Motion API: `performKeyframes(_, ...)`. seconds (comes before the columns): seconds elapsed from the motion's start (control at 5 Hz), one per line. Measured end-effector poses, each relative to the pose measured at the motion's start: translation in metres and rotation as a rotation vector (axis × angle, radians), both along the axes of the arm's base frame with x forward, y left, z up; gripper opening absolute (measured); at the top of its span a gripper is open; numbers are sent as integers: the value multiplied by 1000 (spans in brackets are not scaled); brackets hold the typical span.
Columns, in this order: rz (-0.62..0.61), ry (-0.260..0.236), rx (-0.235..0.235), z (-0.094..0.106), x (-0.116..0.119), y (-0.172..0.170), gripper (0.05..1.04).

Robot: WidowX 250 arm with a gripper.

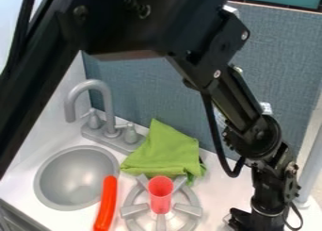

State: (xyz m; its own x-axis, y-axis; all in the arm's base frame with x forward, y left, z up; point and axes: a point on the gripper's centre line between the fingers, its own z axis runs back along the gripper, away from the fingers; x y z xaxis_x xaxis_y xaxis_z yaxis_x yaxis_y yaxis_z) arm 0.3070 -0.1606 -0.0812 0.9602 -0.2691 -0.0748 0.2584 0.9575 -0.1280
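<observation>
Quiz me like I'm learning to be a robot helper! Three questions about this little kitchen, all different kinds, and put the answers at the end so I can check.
1. Pick one: what color is the cloth in front of the gray-blue wall?
A) yellow
B) green
C) purple

2. True or false: the red cup is on the gray burner.

3. Fill in the blank: the bent gray thing standing behind the round sink is a ______.

Key:
1. B
2. True
3. faucet
</observation>
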Motion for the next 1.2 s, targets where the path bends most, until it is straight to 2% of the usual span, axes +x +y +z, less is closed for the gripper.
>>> performKeyframes(0.2, 3, -3, 8, 4, -2, 2, 605)
performKeyframes(0.4, -13, -20, 27, 25, -4, 8, 605)
performKeyframes(0.6, 3, -76, 18, 57, -13, 15, 605)
performKeyframes(0.8, 55, -85, 33, 72, -24, 33, 605)
performKeyframes(1.0, 164, -13, 83, 61, -38, 72, 605)
performKeyframes(1.2, 221, 2, 121, 53, -46, 98, 605)
